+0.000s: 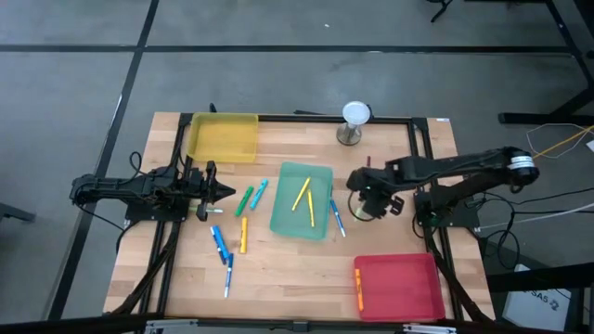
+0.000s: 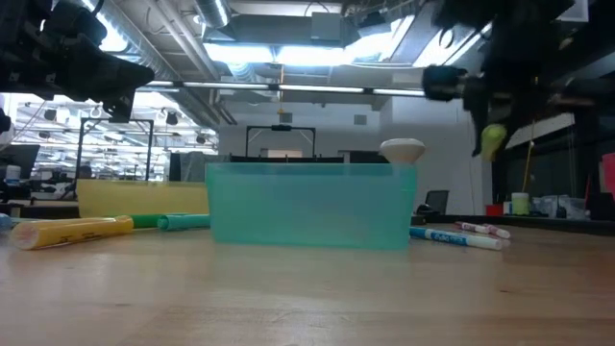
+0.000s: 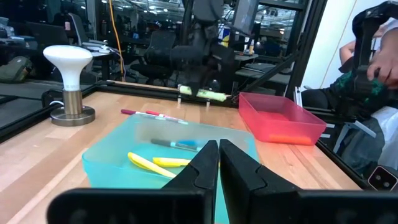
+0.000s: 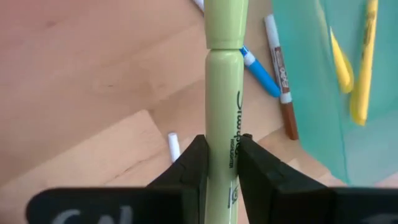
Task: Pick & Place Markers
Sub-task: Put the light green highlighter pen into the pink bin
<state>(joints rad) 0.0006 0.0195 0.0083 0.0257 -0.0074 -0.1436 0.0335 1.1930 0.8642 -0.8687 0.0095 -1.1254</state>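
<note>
The right gripper [image 4: 219,163] holds a pale green plastic highlighter marker [image 4: 224,81] near its lower barrel, above the table beside the teal tray [image 1: 302,199]. The marker looks light, stiff and smooth, so a hold nearer its middle probably slips less. The left gripper [image 3: 219,163] waits with its jaws closed and empty.

Closed dark left gripper fingers [image 3: 219,163] at bottom centre, tips together over a translucent teal plastic tray [image 3: 112,155] holding two yellow markers [image 3: 163,163]. White mushroom-shaped lamp on a metal base [image 3: 69,81] at upper left. Red plastic tray [image 3: 281,117] at right. Beyond, right gripper [image 3: 202,87] clamping a light green highlighter [image 3: 208,94].
</note>
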